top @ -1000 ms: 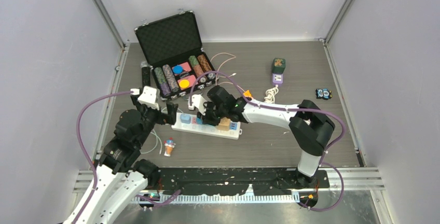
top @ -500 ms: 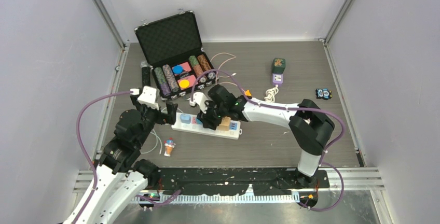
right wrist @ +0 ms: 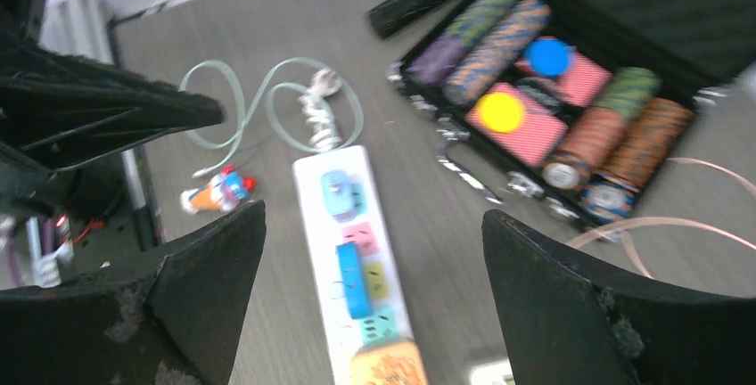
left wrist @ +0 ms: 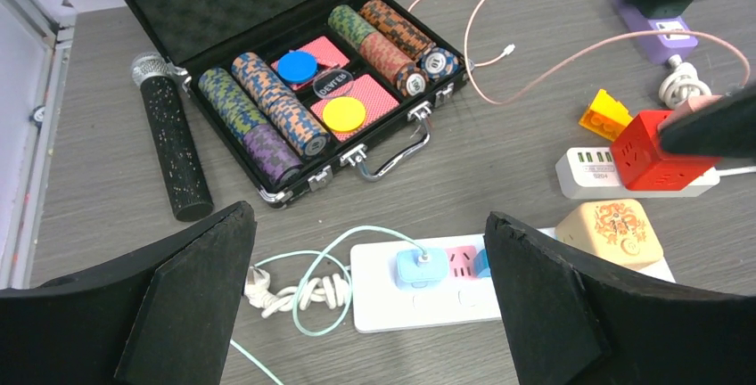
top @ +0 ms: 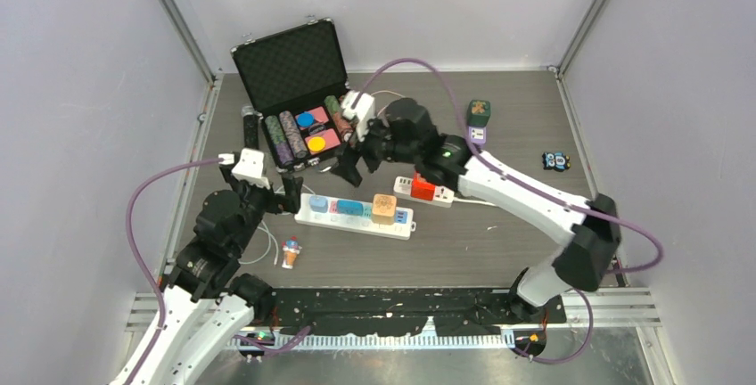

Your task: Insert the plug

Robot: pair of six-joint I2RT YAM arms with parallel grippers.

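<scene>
The tan cube plug [top: 384, 208] stands on the right part of the white power strip [top: 352, 223], mid-table [top: 499, 251]. The right tool [top: 355, 165] hangs spread wide and empty just beyond the strip's far side, near the poker chip case [top: 290, 69]. The left tool [left wrist: 370, 225] gapes wide, holding nothing, at the strip's left end.

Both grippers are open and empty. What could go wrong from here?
The left gripper hangs near the mint cable beside the power strip; a low move may snag it and drag the strip. The right gripper hangs by the poker case; descending could clip its handle. Whether the tan plug is fully seated doesn't show.
</scene>
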